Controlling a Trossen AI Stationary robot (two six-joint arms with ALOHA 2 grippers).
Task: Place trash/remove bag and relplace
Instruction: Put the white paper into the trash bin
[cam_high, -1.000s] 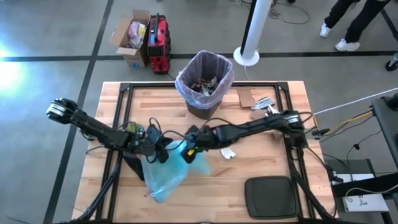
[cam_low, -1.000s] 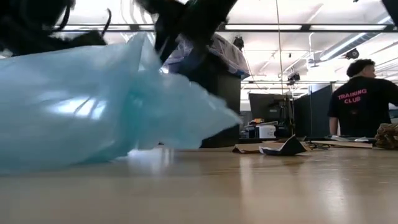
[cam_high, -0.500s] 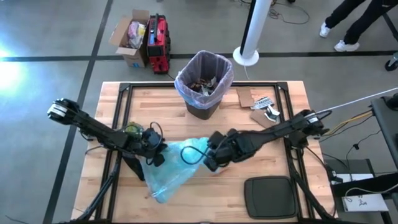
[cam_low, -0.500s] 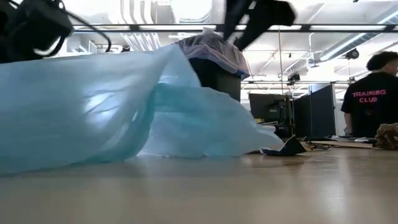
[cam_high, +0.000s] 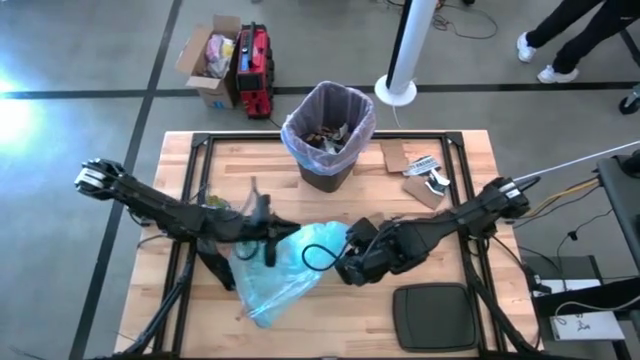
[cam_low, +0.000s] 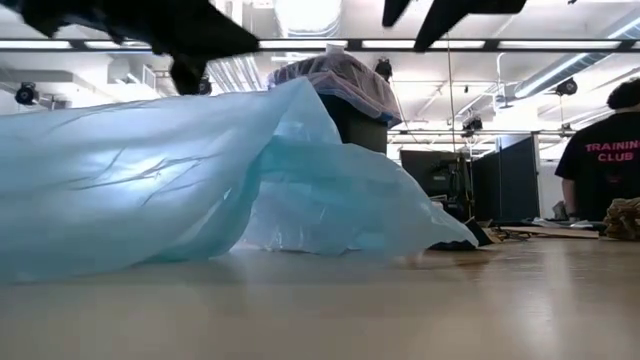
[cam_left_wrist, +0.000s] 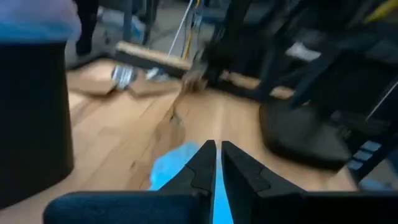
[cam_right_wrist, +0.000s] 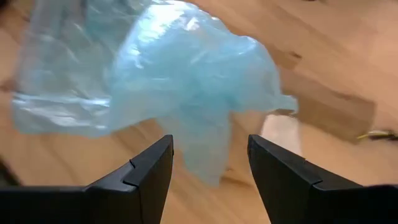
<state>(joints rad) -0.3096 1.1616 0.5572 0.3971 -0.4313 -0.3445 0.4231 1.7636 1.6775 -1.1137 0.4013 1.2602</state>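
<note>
1. Presently, the left claw (cam_high: 268, 245) is pinched shut, empty, above the light blue bag (cam_high: 285, 275).
2. Right claw (cam_high: 345, 268) — half open, empty — hovers beside it.
3. Pink bag (cam_high: 330, 105) lines the bin, holding trash (cam_high: 328, 135).

The high view looks straight down on the whole pale wooden table (cam_high: 440, 300). The low view sits at tabletop height, looking level across into the room, very close to the crumpled light blue translucent plastic bag (cam_low: 180, 190) (which fills its left half). Both wrist views look forward past their own fingers, close above that same bag (cam_right_wrist: 180, 87).
</note>
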